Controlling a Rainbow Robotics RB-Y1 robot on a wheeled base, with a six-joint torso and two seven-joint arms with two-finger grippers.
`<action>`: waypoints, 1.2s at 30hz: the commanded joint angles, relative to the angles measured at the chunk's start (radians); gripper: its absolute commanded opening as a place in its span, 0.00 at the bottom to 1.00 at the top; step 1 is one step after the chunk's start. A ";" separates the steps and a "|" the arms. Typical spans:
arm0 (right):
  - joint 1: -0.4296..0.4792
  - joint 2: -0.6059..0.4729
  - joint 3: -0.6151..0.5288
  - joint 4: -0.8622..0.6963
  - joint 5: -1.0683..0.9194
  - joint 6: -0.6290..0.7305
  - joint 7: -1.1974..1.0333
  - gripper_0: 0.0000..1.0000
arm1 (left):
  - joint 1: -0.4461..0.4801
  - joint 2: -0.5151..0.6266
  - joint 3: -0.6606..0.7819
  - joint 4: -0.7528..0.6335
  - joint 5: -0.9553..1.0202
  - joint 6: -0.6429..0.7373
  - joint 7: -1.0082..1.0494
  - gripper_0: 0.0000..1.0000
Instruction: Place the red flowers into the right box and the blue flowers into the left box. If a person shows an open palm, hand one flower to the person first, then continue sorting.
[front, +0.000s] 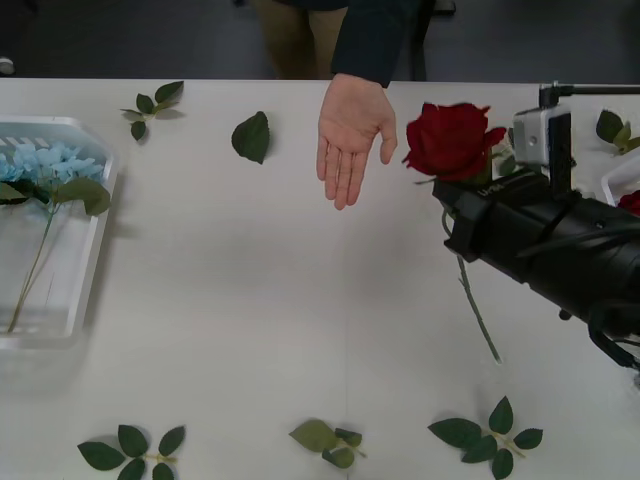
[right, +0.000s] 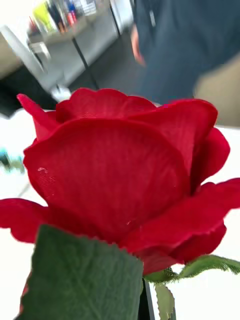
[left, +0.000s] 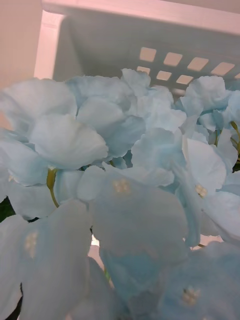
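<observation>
A red flower (front: 452, 140) is lifted at the table's right side, and my right gripper (front: 462, 205) is shut on its stem just below the head. The thin stem (front: 478, 315) trails down toward the near edge. In the right wrist view the same rose (right: 115, 175) sits very close, with a leaf (right: 80, 280) in front. A person's open palm (front: 350, 140) is held out just left of the rose. Blue flowers (front: 40, 165) lie in the left box (front: 90, 270); the left wrist view looks closely onto their petals (left: 120, 190) and the box wall (left: 100, 40).
The right box's edge (front: 612, 182) shows at far right with something red (front: 630, 203) inside. Loose green leaf sprigs lie at the back left (front: 152, 105), back middle (front: 252, 137), and along the near edge (front: 130, 450), (front: 328, 440), (front: 488, 432).
</observation>
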 joint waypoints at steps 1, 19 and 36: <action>-0.161 0.151 0.010 -0.011 0.056 -0.010 -0.017 0.00 | 0.010 0.053 0.031 -0.001 0.010 0.006 -0.028 1.00; -0.537 0.510 0.089 0.331 0.353 -0.013 0.029 0.00 | 0.010 0.053 0.031 -0.001 0.013 0.012 -0.049 1.00; -0.589 0.548 0.094 0.414 0.352 -0.027 0.033 0.38 | 0.011 0.053 0.046 -0.001 0.024 0.076 -0.071 1.00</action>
